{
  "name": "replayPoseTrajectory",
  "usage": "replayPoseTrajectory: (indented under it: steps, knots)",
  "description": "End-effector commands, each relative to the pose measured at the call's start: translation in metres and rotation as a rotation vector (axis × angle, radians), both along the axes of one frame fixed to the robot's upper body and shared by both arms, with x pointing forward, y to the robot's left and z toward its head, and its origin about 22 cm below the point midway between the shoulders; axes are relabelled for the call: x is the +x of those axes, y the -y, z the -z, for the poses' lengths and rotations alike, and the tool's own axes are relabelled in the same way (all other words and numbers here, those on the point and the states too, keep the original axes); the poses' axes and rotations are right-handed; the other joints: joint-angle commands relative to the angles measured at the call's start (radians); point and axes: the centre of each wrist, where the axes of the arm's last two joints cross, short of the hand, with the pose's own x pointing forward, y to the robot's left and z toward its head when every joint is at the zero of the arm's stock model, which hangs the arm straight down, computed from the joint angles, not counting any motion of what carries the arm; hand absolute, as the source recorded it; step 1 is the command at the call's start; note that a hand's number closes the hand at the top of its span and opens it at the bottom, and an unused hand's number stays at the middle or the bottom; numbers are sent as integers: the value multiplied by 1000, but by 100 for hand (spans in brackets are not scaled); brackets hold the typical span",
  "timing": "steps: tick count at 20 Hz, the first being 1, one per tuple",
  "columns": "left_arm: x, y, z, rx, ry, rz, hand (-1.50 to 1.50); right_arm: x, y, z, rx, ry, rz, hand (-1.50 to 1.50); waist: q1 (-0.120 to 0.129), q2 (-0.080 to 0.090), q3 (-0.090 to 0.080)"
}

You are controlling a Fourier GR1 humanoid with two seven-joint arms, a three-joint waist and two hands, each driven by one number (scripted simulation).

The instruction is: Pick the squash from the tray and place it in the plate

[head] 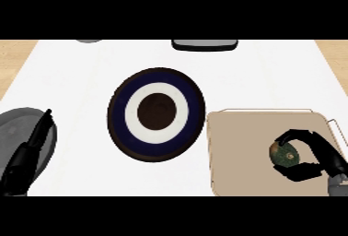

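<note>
The right hand (314,156) sits low at the right edge, fingers and thumb curled round the squash (284,154), which lies on the tan tray (245,152) towards its right side. The left hand (28,152) rests at the left edge, fingers straight, over a grey round dish (17,124). Between them the ringed plate (155,114) lies just beside the tray's left rim, with bare white counter (272,73) beyond it.

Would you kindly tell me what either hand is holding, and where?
The right hand curls round the dark green squash, fingers over its top, thumb beneath. Left hand holds nothing.
</note>
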Motion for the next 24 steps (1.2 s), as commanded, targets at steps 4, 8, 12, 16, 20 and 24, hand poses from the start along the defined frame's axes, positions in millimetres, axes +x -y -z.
replayPoseTrajectory:
  steps: [4,8,12,16,20,24]
  knots:
    - [15,18,6,7,16,40,0,60,-19,-14,-110,83,-190,150,48,14,8]
    - [34,26,-10,-4,59,144,0,102,-32,-73,-303,165,-429,150,174,52,10]
    - [39,33,-10,-11,65,152,0,127,-29,-81,-333,300,-445,150,162,58,14]
    - [43,34,-15,-5,53,152,0,151,-23,-101,-281,448,-410,150,149,54,14]
    - [32,19,-8,4,38,115,0,160,-5,-114,-223,653,-362,150,125,44,13]
    - [27,18,-2,-1,31,94,0,171,-6,-127,-88,832,-463,150,91,32,10]
